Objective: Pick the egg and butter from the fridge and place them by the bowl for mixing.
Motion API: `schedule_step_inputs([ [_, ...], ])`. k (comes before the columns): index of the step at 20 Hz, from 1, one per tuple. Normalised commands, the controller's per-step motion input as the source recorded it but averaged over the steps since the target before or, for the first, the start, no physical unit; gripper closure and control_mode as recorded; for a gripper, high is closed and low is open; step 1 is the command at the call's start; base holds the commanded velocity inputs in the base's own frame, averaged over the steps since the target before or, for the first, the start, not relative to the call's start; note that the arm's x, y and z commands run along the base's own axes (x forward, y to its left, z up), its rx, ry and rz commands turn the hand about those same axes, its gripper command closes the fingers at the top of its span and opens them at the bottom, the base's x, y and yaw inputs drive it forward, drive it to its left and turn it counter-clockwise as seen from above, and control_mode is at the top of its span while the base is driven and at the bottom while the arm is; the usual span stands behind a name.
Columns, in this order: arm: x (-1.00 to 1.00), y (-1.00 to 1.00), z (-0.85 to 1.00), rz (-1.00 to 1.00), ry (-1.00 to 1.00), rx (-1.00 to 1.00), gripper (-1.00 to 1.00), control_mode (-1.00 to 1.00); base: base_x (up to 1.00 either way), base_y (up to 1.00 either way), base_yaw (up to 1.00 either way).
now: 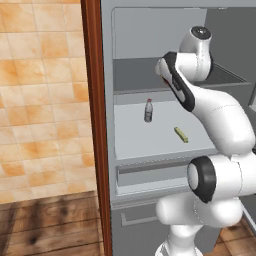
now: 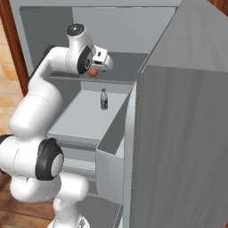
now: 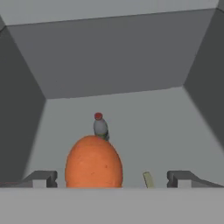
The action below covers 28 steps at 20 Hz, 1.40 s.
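Note:
The fridge (image 1: 107, 125) stands open, and my arm reaches in at the level of its upper shelf (image 2: 122, 67). The orange-brown egg (image 3: 93, 162) lies between the fingers of my gripper (image 3: 113, 179), nearer the left fingertip (image 3: 43, 178). The jaws stand wide and do not press on the egg. From the right base view the egg (image 2: 93, 72) shows just under the gripper (image 2: 96, 67). The pale yellow-green butter (image 1: 181, 134) lies on the lower shelf, right of centre, and the butter (image 3: 148, 180) peeks out beside the egg. The bowl is out of view.
A small clear bottle with a red cap (image 1: 148, 110) stands upright mid-shelf below the hand, left of the butter. The open fridge door (image 2: 187, 133) fills the right side. A wooden panel (image 1: 95, 125) and tiled wall border the fridge on the left. A drawer (image 1: 150, 172) sits below.

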Motion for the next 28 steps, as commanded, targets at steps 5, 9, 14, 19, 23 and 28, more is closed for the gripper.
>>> schedule_step_inputs([
  [5, 0.59, 0.06, -0.03, 0.0, 0.08, 0.0, -1.0, -1.0, 0.0, 0.0, 0.0],
  [9, 0.11, 0.18, -0.07, 0.0, 0.1, 0.0, -1.0, -1.0, 0.0, 0.0, 0.0],
  [14, -0.01, 0.04, -0.02, 0.0, 0.01, 0.0, -1.0, -1.0, 0.0, 0.0, 0.0],
  [19, -0.08, 0.0, -0.14, 0.0, 0.0, -0.02, -1.0, -1.0, 0.0, 0.0, 0.0],
  [23, -0.02, 0.0, -0.16, 0.0, 0.01, -0.02, -1.0, -1.0, 0.0, 0.0, 0.0],
  [28, -0.05, 0.0, -0.23, 0.0, 0.0, -0.04, -1.0, -1.0, 0.0, 0.0, 0.0],
])
